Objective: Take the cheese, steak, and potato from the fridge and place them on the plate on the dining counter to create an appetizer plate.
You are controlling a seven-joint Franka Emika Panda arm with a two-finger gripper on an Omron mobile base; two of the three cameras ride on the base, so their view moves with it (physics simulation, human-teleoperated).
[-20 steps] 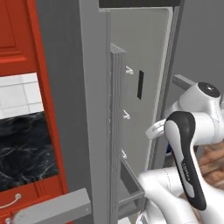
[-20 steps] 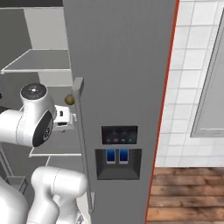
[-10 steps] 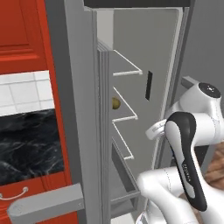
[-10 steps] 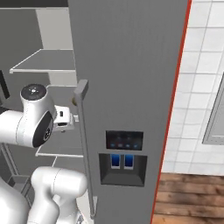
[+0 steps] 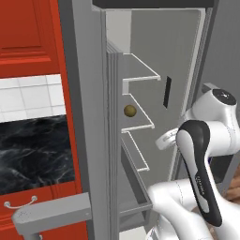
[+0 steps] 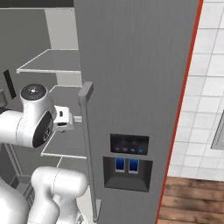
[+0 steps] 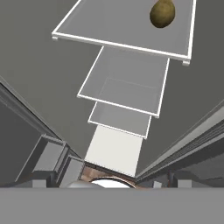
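Fridge [image 5: 93, 117]: tall grey unit, left door swung open; interior w/ white-edged grey shelves stacked top to bottom. Right door [image 6: 140, 87] closed, vertical grey handle [image 6: 87, 148] along its left edge, dark dispenser panel [image 6: 129, 162] w/ two blue marks low on door face.
Red cabinet [image 5: 28, 33]: left of fridge, black white-veined marble top [image 5: 33, 154] below white tile strip.
Arm [image 5: 206, 154]: white w/ dark joints, bent in front of open fridge compartment, wrist reaching in toward shelves.
Shelves [image 7: 127, 26]: three seen from hand view, stepping downward.
Potato [image 5: 130, 111]: small round olive-brown ball, on middle shelf, toward its right edge; in hand view near shelf's far right corner [image 7: 162, 13].
Gripper: fingers spread fully apart, nothing between them; tips not clearly visible.
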